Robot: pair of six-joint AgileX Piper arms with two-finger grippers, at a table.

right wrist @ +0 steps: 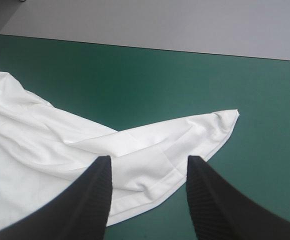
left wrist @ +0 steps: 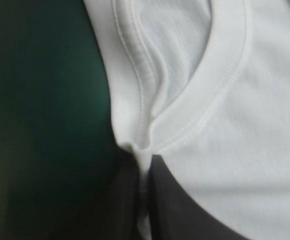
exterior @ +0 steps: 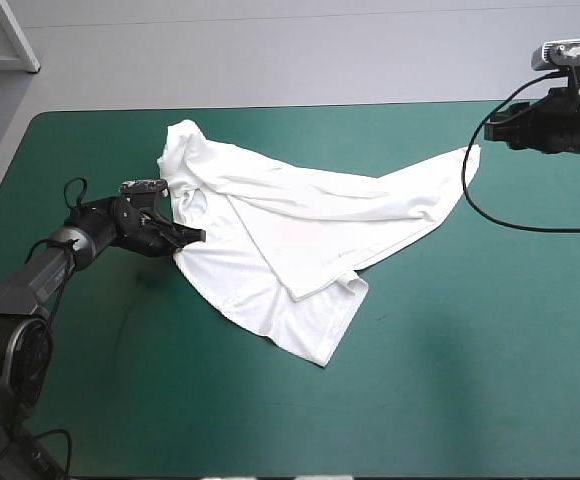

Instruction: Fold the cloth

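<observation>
T-shirt [exterior: 300, 230] loose on teal-green cover [exterior: 470, 350]

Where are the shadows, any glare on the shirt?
High view: faint shadow on the teal-green cover near the left gripper, T-shirt evenly lit, no glare. Left wrist view: cover darkens beside that gripper. Right wrist view: soft shading in the T-shirt's folds.

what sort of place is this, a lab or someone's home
Probably a robot lab workbench, not a home: a table under a teal-green cover, a left end effector pinching one white T-shirt, and a right end effector empty above its other end.
</observation>
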